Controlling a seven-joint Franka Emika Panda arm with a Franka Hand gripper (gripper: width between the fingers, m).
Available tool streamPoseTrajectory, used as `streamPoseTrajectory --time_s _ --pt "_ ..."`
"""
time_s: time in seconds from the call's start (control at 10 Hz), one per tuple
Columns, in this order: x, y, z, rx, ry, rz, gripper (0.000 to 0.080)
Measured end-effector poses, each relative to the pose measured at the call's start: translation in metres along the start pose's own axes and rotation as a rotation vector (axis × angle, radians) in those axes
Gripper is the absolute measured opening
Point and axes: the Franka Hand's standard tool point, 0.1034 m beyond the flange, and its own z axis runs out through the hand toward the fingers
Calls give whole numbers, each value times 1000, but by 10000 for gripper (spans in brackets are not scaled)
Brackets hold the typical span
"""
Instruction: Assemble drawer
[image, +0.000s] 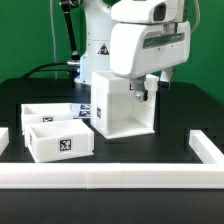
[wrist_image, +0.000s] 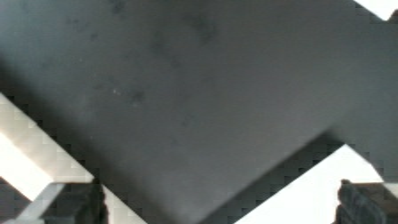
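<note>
The wide-open, empty claw (image: 140, 93) is hovering in front of the tall white plastic box casing (image: 120, 115); straddle one wall squarely before closing.

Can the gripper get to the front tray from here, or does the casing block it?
Probably yes. The gripper hangs open by the casing. The front tray lies open-topped at the exterior view's left of it, with nothing above. Going over the casing doesn't look needed.

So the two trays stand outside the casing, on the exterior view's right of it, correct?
No: the rear tray and near tray stand outside the casing, but on the exterior view's left of it, as that view shows.
</note>
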Motion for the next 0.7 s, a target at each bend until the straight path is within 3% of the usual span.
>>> streamPoseTrajectory --time_s 0.3,0.7 --pt "0 -1 0 1 0 200 649" --pt "-17 -37 -16 -9 -17 323 649"
